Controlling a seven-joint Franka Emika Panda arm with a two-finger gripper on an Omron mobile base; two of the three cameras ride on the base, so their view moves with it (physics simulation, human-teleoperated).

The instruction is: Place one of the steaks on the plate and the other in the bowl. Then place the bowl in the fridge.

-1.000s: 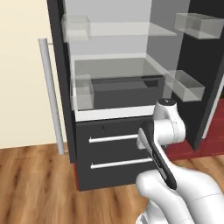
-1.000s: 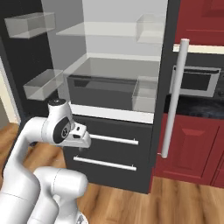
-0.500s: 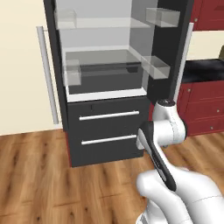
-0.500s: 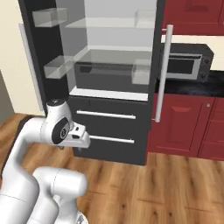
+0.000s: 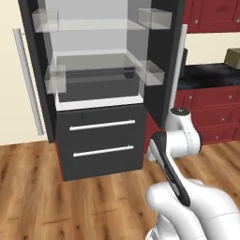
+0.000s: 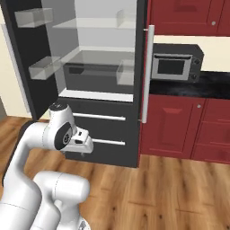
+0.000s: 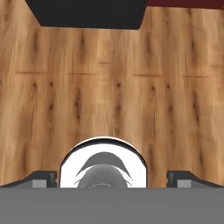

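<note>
Fridge [image 5: 98, 93] open, shelves bare; pincer [image 7: 112, 178] released, empty, aimed at floor [image 7: 112, 96]; fetch bowl, approach squarely

Even, bright rendered light, soft shadows, slightly blurry.

Fridge [image 5: 101, 140] stands with both upper doors swung wide, clear shelves and door bins exposed. Two lower drawers [image 5: 105, 143] are closed, each with a horizontal silver bar handle. Red cabinets [image 5: 211, 112] under a dark counter [image 5: 206, 77] stand to its right. Wood floor [image 5: 56, 197] lies in front.
</note>
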